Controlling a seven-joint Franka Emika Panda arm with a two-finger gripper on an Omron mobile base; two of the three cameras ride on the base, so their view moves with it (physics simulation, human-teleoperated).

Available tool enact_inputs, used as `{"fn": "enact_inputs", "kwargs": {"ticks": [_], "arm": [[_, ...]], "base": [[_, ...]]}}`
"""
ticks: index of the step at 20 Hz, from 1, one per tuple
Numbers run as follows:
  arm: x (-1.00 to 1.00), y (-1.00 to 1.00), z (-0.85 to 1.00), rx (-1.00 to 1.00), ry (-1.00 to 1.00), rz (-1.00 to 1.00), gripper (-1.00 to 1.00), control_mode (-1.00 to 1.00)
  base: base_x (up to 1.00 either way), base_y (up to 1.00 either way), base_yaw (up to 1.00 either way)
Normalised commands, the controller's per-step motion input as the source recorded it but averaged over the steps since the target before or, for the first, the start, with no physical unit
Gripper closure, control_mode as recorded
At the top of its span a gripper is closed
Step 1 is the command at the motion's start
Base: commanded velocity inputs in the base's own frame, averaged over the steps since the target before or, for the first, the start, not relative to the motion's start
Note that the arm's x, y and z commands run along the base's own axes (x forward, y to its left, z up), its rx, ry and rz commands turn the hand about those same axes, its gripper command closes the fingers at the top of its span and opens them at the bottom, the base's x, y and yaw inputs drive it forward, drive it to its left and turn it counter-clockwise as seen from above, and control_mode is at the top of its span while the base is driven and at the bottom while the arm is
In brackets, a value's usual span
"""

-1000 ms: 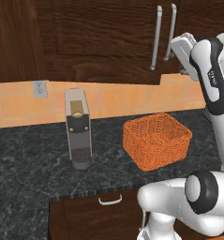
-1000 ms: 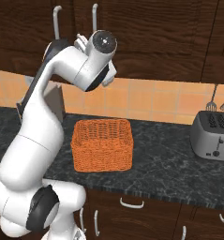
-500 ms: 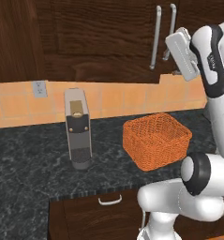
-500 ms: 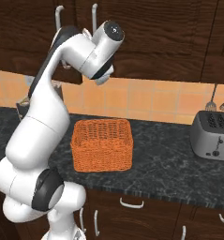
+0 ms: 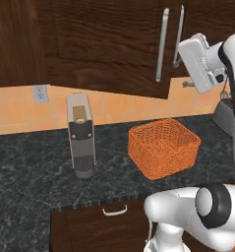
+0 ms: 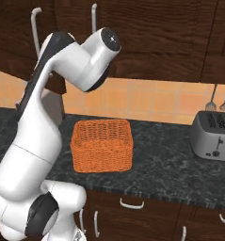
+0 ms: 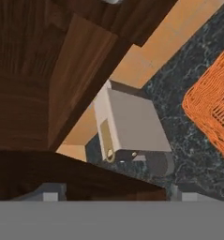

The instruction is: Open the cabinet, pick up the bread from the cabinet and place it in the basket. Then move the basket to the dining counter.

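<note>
Up high, the claw (image 5: 188, 59) hangs at the right of the left base picture, level with the lower half of the cabinet (image 5: 104, 44) doors and just right of the two long silver handles (image 5: 161, 45). Those handles run vertically, but the coming move seems to call for no grasp of a bar, only a push from behind the left door's free edge to swing it wider. The claw is released; the fingertips at the bottom of the hand picture are wide apart. The cabinet looks partly open, the bread presumably behind its doors. Below the claw, the basket (image 5: 163, 146) sits on the black speckled tabletop (image 5: 30, 182), right of the coffee machine (image 5: 81, 135).
</note>
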Motion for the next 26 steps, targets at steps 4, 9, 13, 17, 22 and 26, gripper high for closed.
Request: {"fn": "enact_inputs", "kwargs": {"ticks": [4, 9, 13, 17, 22, 26], "arm": [[-1.00, 1.00, -0.12, -0.06, -0.22, 0.28, -1.00, -1.00], [-1.00, 1.00, -0.14, -0.11, -0.20, 0.28, -1.00, -1.00], [-0.99, 1.00, -0.25, -0.19, -0.16, 0.28, -1.00, -1.00], [-0.80, 1.00, -0.37, -0.26, -0.10, 0.27, -1.00, -1.00], [-0.11, 0.67, 0.10, -0.07, -0.01, 0.09, -1.00, -1.00], [-0.20, -0.93, 0.65, 0.28, -0.14, 0.11, -1.00, -1.00]], "base": [[0.00, 0.00, 0.00], [0.00, 0.00, 0.00], [0.00, 0.00, 0.00], [0.00, 0.00, 0.00], [0.00, 0.00, 0.00], [0.00, 0.00, 0.00]]}}
